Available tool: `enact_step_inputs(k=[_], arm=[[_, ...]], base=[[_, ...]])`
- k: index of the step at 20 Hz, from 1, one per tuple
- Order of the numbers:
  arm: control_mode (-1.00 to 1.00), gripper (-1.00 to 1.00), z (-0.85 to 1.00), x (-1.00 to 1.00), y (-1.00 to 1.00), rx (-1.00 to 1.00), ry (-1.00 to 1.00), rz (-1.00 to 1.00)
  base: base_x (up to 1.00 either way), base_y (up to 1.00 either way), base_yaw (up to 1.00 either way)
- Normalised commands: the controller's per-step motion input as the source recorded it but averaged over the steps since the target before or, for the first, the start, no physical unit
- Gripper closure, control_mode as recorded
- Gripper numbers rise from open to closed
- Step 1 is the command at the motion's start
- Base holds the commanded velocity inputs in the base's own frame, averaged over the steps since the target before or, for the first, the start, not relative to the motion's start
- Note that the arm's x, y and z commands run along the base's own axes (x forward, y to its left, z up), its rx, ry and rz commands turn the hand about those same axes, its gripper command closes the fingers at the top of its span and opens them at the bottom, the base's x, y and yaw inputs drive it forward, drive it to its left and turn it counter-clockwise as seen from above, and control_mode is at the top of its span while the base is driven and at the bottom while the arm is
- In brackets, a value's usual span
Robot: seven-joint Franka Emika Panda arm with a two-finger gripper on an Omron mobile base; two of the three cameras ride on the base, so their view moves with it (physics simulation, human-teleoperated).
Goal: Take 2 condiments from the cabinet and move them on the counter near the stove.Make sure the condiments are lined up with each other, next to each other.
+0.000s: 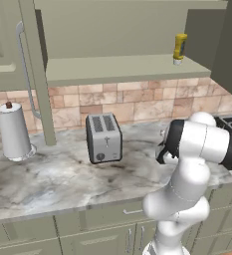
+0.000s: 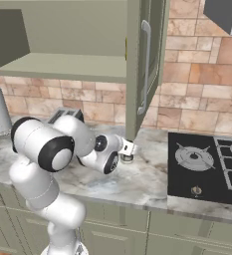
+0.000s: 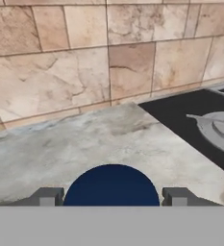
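Claw (image 3: 112, 197) low over the glossy marble-look surface (image 1: 62, 174), its two dark fingertips (image 3: 46, 196) on either side of the dark blue round lid of the small white jar (image 3: 112, 186). Lid sits squarely between the tips; fingers look closed against the jar, though the contact itself is cut off at the picture's bottom edge. In the right base view the jar (image 2: 127, 158) stands on the surface just beside the black cooktop with round grey burners (image 2: 202, 167), below the edge of the open olive-grey cabinet door with the long curved silver handle (image 2: 145, 67).

Further back on the surface: silver two-slot toaster (image 1: 103, 137), then a tall white paper-towel roll (image 1: 14, 132) at the far left.

Behind everything, a beige and brown stone-tile backsplash (image 3: 84, 72).

Up top, the slim yellow squeeze bottle with whitish end (image 1: 179, 49) stands on the olive-grey wall cabinet's flat shelf board (image 1: 117, 67), near its right end, well apart from the jar.
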Motion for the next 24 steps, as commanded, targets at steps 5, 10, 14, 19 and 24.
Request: enact_step_inputs(k=[5, 10, 14, 19, 24], arm=[[-1.0, 1.0, 0.03, 0.25, 0.23, 0.06, 0.0, 0.07], [-1.0, 1.0, 0.06, 0.34, 0.07, 0.03, 0.0, 0.05], [-1.0, 1.0, -0.05, 0.17, 0.0, 0.0, 0.0, 0.03], [-1.0, -1.0, -0.26, -0.01, -0.12, 0.0, 0.0, 0.02], [-1.0, -1.0, -0.19, -0.04, 0.0, 0.0, 0.0, 0.0]], base=[[0.0, 0.0, 0.0], [0.0, 0.0, 0.0], [0.0, 0.0, 0.0], [0.0, 0.0, 0.0], [0.0, 0.0, 0.0]])
